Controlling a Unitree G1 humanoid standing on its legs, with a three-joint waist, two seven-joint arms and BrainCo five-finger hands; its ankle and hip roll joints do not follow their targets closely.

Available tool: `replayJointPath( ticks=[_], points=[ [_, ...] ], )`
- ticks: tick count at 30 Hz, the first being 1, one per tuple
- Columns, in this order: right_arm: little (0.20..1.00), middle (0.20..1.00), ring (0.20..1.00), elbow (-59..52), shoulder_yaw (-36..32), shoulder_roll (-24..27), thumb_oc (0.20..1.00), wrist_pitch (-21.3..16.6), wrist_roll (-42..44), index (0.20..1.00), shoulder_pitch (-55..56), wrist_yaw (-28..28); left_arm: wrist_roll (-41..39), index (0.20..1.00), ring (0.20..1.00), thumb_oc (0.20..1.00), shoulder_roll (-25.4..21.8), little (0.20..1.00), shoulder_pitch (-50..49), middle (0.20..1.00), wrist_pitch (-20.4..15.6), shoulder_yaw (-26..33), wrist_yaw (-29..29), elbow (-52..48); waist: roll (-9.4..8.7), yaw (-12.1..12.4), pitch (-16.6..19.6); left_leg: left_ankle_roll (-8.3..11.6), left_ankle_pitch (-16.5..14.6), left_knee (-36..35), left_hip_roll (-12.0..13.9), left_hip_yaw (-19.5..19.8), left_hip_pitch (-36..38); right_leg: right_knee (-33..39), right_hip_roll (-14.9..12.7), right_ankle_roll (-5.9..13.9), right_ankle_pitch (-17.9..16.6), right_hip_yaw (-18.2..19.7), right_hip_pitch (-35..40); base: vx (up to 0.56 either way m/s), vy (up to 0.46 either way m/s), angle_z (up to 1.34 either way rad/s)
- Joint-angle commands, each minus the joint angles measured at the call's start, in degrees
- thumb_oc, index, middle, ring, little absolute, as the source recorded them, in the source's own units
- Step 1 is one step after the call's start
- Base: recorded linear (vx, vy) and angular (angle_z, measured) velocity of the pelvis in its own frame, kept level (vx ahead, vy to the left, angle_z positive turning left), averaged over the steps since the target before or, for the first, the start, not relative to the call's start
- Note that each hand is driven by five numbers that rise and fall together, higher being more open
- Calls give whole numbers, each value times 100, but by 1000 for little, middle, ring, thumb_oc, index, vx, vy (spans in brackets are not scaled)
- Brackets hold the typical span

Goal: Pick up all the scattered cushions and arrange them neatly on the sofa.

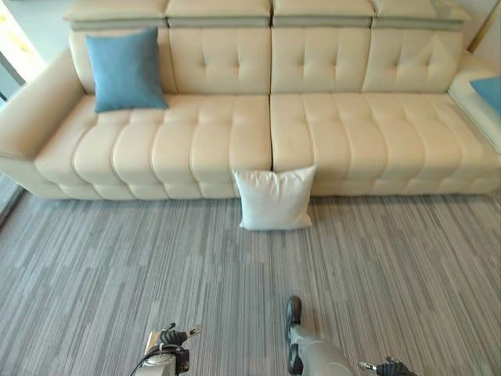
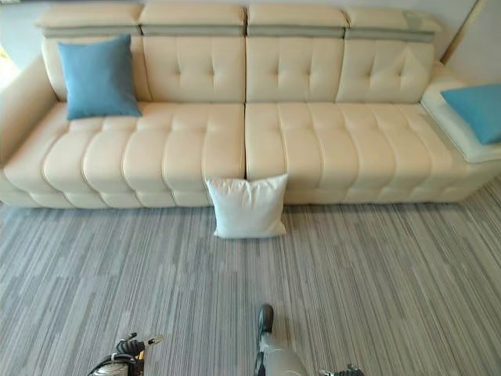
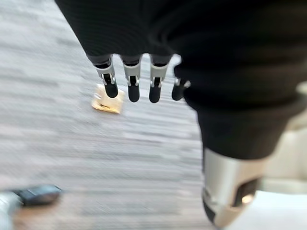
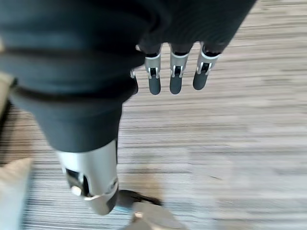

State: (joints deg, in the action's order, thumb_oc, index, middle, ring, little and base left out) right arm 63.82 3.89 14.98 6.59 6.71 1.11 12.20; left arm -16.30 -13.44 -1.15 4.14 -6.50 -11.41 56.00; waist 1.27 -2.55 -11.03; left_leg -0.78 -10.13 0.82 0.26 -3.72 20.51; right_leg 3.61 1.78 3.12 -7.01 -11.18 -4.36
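A white cushion (image 1: pixel 274 199) stands on the grey carpet, leaning against the front of the cream sofa (image 1: pixel 196 141) near its middle seam. One blue cushion (image 1: pixel 125 69) rests upright against the backrest at the sofa's left end. Another blue cushion (image 2: pixel 474 110) lies on the sofa's right-hand section. My left hand (image 3: pixel 133 84) hangs over the carpet with straight fingers and holds nothing. My right hand (image 4: pixel 175 76) hangs the same way, open and empty, well short of the white cushion.
Striped grey carpet (image 1: pixel 94 266) stretches from me to the sofa front. A small yellowish plate (image 3: pixel 108 101) sits on the floor below my left hand. The sofa's middle and right seats (image 1: pixel 368 133) are bare.
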Motion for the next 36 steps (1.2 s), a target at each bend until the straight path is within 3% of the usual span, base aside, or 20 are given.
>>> replayJointPath(
  ticks=[1,5,7,8,9,11,13,14,15,16,18,22,26,27,29,30,31,32,35,36],
  points=[
    [1000,1000,1000,-37,162,413,1000,-140,52,1000,-226,28,162,1000,1000,1000,-85,1000,147,1000,-131,-63,1,-208,40,15,-42,403,883,748,-31,-94,-629,-125,-191,211,338,75,38,339,-239,10],
    [1000,1000,1000,-59,181,499,1000,-140,143,1000,-258,67,105,1000,1000,1000,-90,1000,203,1000,-121,-191,25,-265,3,-6,-158,642,1454,2405,74,-117,-1407,-78,-132,-98,717,73,548,278,-246,1],
    [1000,1000,1000,-121,186,540,1000,-126,154,1000,-292,74,78,1000,1000,1000,-104,1000,237,1000,-125,-229,-3,-251,-16,1,-225,643,1576,2862,161,-181,-1626,-134,-100,-219,891,84,705,263,-222,2],
    [1000,1000,1000,-124,184,560,1000,-97,144,1000,-288,70,71,1000,1000,1000,-94,1000,237,1000,-104,-222,6,-269,-60,34,-266,564,1381,2878,141,-254,-1925,-127,-148,-259,957,99,825,209,-156,4],
    [1000,1000,1000,-124,184,560,1000,-97,143,1000,-287,70,71,1000,1000,1000,-94,1000,237,1000,-104,-222,6,-269,-59,35,-268,563,1376,2881,143,-255,-1923,-130,-147,-258,960,99,827,162,-114,4],
    [1000,1000,1000,-95,218,560,1000,-68,127,1000,-315,78,71,1000,1000,1000,-92,1000,194,1000,-83,-211,-8,-265,-166,97,-271,380,967,2234,68,-420,-2322,-90,-243,-191,1032,69,1028,235,-100,-12],
    [1000,1000,1000,-73,252,551,1000,-50,79,1000,-313,89,78,1000,1000,1000,-102,1000,134,1000,-61,-206,-12,-277,-184,139,-256,294,864,1349,-21,-347,-2327,-129,-255,-166,1130,57,1147,227,-39,-2],
    [1000,1000,1000,-74,253,551,1000,-50,79,1000,-312,88,78,1000,1000,1000,-102,1000,132,1000,-61,-206,-12,-277,-190,140,-264,292,876,1319,-30,-350,-2300,-132,-263,-163,1136,58,1159,259,-3,-2],
    [1000,1000,1000,-69,290,536,1000,-35,37,1000,-284,93,102,1000,1000,1000,-92,1000,70,1000,-31,-189,-30,-229,-157,143,-221,336,1228,353,-52,-165,-2323,-164,-233,-178,1245,34,1279,295,2,-4],
    [1000,1000,1000,-78,307,526,1000,-43,29,1000,-281,105,114,1000,1000,1000,-81,1000,26,1000,-31,-192,-45,-235,-112,146,-231,397,1569,-170,-54,-51,-2465,-170,-188,-190,1327,11,1388,384,5,-7],
    [1000,1000,1000,-89,327,512,1000,-48,12,1000,-255,95,155,1000,1000,1000,-82,1000,-21,1000,1,-207,-42,-204,-59,138,-222,513,1808,-582,-58,-14,-2541,-216,-100,-222,1430,20,1537,304,26,0],
    [1000,1000,1000,-73,385,473,1000,-28,-67,1000,-257,65,180,1000,1000,1000,-101,1000,-101,1000,23,-137,-41,-118,-20,177,-185,652,1885,-582,-73,-66,-2784,-286,-46,-212,1634,193,1914,408,91,4],
    [1000,1000,1000,-75,500,338,1000,-42,-209,1000,-291,-23,108,1000,1000,1000,-137,1000,-170,1000,-3,-24,-50,58,-144,274,153,340,1855,-582,-253,40,-2534,-572,-271,-2,1813,419,2044,575,204,-41],
    [1000,1000,1000,-75,500,337,1000,-42,-209,1000,-290,-23,108,1000,1000,1000,-138,1000,-170,1000,-3,-25,-50,59,-147,282,153,338,1852,-582,-254,32,-2532,-579,-275,0,1818,426,2041,321,126,-36],
    [1000,1000,1000,-85,514,285,1000,-57,-228,1000,-310,-50,109,1000,1000,1000,-179,1000,-166,1000,-3,-15,-59,61,-221,328,201,163,1678,-582,-319,-44,-2377,-1232,-417,154,1676,483,1815,350,185,-30],
    [1000,1000,1000,-128,565,268,1000,-62,-265,1000,-378,-54,67,1000,1000,1000,-228,1000,-117,1000,-1,18,-87,59,-261,387,129,2,1469,-562,-366,-154,-2253,-2301,-598,341,1212,527,1239,330,253,-19],
    [1000,1000,1000,-148,569,268,1000,-67,-260,1000,-427,-60,41,1000,1000,1000,-248,1000,-84,1000,-7,28,-97,47,-275,374,47,-74,1403,-552,-399,-210,-2173,-2798,-697,455,792,527,982,304,285,-26],
    [1000,1000,1000,-146,559,269,1000,-61,-250,1000,-471,-35,18,1000,1000,1000,-285,1000,-12,1000,-8,-10,-109,39,-230,336,-114,-137,1322,-582,-400,-275,-1970,-3547,-768,443,579,535,520,159,163,-35],
    [1000,1000,1000,-148,547,260,1000,-55,-226,1000,-499,-15,2,1000,1000,1000,-314,1000,49,1000,-25,-10,-117,23,-124,338,-224,-166,1218,-582,-340,-330,-1771,-3633,-920,303,742,274,156,149,129,-6],
    [1000,1000,1000,-152,537,250,1000,-43,-223,1000,-493,-10,2,1000,1000,1000,-328,1000,80,1000,-36,-2,-118,37,-46,331,-267,-142,1178,-582,-264,-372,-1698,-3236,-990,237,889,74,110,55,21,9]
  ],
)
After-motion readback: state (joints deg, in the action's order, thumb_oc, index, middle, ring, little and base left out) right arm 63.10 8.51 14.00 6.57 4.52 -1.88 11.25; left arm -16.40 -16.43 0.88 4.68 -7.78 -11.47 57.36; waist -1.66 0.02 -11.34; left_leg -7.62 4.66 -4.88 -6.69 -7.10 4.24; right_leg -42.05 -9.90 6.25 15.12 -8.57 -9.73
